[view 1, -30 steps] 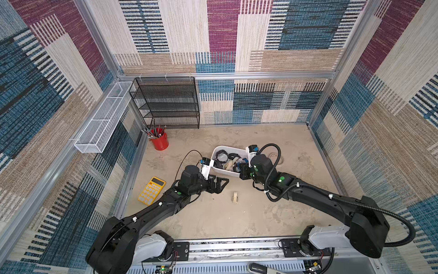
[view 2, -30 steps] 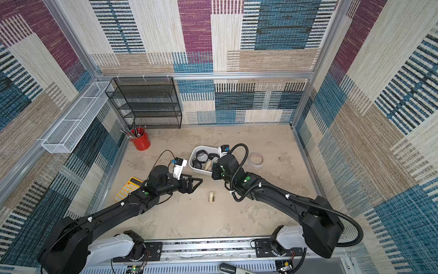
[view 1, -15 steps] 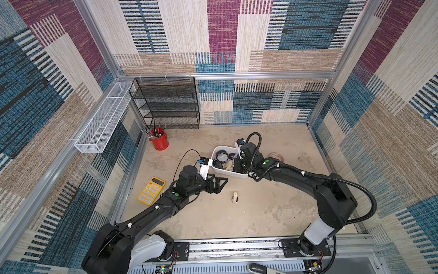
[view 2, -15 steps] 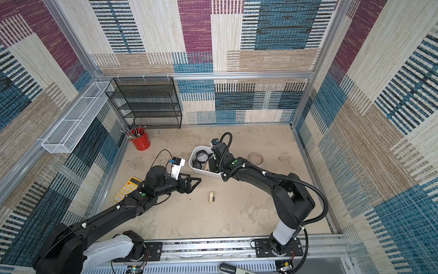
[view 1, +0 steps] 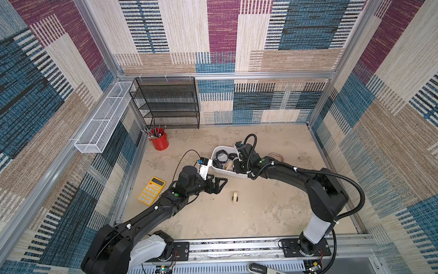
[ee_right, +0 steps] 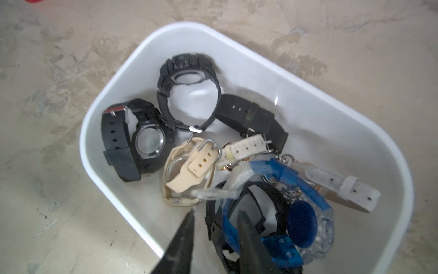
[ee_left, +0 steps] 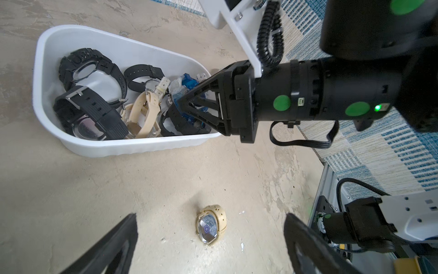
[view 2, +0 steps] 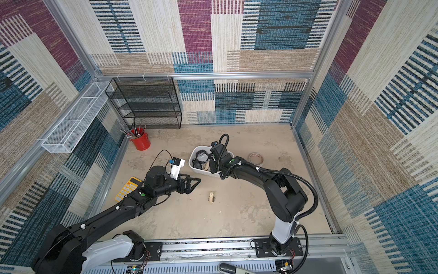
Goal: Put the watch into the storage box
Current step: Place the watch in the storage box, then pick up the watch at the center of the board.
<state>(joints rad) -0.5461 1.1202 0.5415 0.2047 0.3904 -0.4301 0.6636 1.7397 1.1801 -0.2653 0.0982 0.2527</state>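
Mottled beige tabletop (ee_right: 47, 118) carries a white plastic rounded storage box (ee_right: 320, 113); inside it a translucent blue watch (ee_right: 301, 225) lies directly beneath the right gripper (ee_right: 216, 213), whose jaws are parted and grip nothing. A small cream watch (ee_left: 211, 226) lies on the table just ahead of the left gripper (view 1: 221, 186), whose jaws are spread wide.

Watches (ee_right: 192, 168) in the storage box (view 1: 227, 173); lone watch (view 1: 235, 197) on the table (view 1: 260, 213) before it, calculator (view 1: 151, 191) farther left.

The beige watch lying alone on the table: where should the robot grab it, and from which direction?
Probably from above, pinching across the case of the beige watch, which looks narrow in a top view. It seems to stand on edge with its strap buckled into a loop, face tilted toward the open left gripper, the nearer one.
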